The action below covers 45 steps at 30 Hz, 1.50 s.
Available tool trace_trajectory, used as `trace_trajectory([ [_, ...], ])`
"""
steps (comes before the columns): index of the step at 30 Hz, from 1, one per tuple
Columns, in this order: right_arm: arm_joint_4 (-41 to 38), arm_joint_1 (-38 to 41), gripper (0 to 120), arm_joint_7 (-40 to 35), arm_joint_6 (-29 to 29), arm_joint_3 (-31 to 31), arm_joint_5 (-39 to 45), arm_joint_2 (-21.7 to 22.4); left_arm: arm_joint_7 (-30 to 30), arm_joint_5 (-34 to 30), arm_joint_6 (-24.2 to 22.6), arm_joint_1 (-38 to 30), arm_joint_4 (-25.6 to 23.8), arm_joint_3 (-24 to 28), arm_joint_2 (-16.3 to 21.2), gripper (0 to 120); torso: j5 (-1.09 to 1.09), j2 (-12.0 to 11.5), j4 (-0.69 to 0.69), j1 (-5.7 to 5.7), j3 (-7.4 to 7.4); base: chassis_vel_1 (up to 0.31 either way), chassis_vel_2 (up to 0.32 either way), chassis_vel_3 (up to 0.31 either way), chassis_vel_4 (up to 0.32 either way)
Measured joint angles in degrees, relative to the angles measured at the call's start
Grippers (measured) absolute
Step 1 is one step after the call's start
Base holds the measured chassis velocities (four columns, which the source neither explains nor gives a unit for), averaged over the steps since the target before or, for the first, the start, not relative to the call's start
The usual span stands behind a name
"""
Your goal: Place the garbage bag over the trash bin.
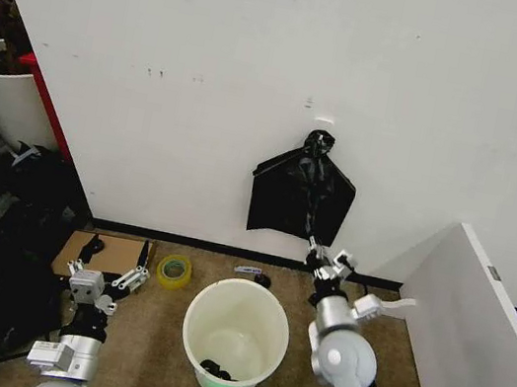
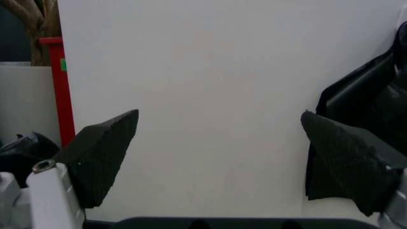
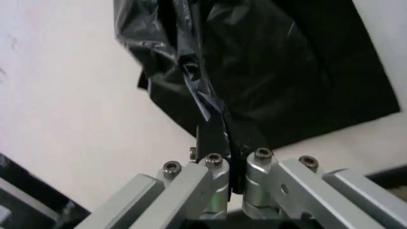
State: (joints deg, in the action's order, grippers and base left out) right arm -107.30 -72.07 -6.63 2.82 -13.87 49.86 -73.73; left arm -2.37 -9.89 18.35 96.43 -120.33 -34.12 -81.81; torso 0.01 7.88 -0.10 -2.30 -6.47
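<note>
While the trash bin (image 1: 232, 351) sits on the brown floor (image 1: 148, 365) near a tape roll (image 1: 174, 270) and a cardboard piece (image 1: 107, 255), the garbage bag (image 1: 300, 199) hangs on the white wall (image 1: 260, 73) just behind it. Our right gripper (image 1: 312, 251) has its jaws pinched on a strand of the bag's lower edge, and our left gripper (image 1: 110, 282) waits raised at about the bag's height with its jaws spread wide. A white panel (image 1: 474, 332) leans at right, and a white plant pot (image 1: 1, 93) sits far left.

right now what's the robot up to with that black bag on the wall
The right gripper is shut on a strand of the garbage bag, which hangs against the white wall from a point near its knotted top. The trash bin stands on the floor just below and is not yet lined, with a few small dark bits at its bottom. The left gripper waits open, held well above the floor, holding nothing.
</note>
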Motion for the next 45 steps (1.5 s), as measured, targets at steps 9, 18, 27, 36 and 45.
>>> trace_trajectory([
  [9,-3.19,-5.86,0,-2.95,-0.67,2.24,-7.77,5.17,0.00,-0.72,-0.23,-0.19,-1.04,-0.48,0.23,100,0.01,0.00,0.00,-0.01,0.00,0.000,0.000,0.000,0.000],
  [18,-2.66,-10.29,0,-3.37,0.17,3.17,-13.72,8.95,0.00,-1.17,-0.57,-0.57,-1.29,-0.61,0.28,100,0.01,0.00,0.00,-0.01,0.00,0.000,0.000,0.000,0.000],
  [27,-2.31,-13.01,0,-3.32,0.07,3.02,-20.01,10.23,0.00,-1.35,-1.18,-1.08,-1.78,-0.56,0.22,100,0.00,0.00,0.00,-0.01,-0.01,0.000,0.000,0.000,0.000],
  [36,-1.27,-15.09,0,-3.26,0.25,3.14,-28.27,10.75,0.00,-1.66,-1.41,-1.43,-2.30,-0.71,0.44,100,-0.01,0.00,0.00,-0.01,0.00,0.000,0.000,0.000,0.000],
  [45,0.73,-12.50,0,-1.57,7.47,2.72,-33.78,8.56,0.03,-1.82,-1.50,-1.73,-2.02,-0.73,0.85,100,-0.01,-0.02,0.01,-0.01,-0.01,0.000,0.000,0.000,0.000],
])
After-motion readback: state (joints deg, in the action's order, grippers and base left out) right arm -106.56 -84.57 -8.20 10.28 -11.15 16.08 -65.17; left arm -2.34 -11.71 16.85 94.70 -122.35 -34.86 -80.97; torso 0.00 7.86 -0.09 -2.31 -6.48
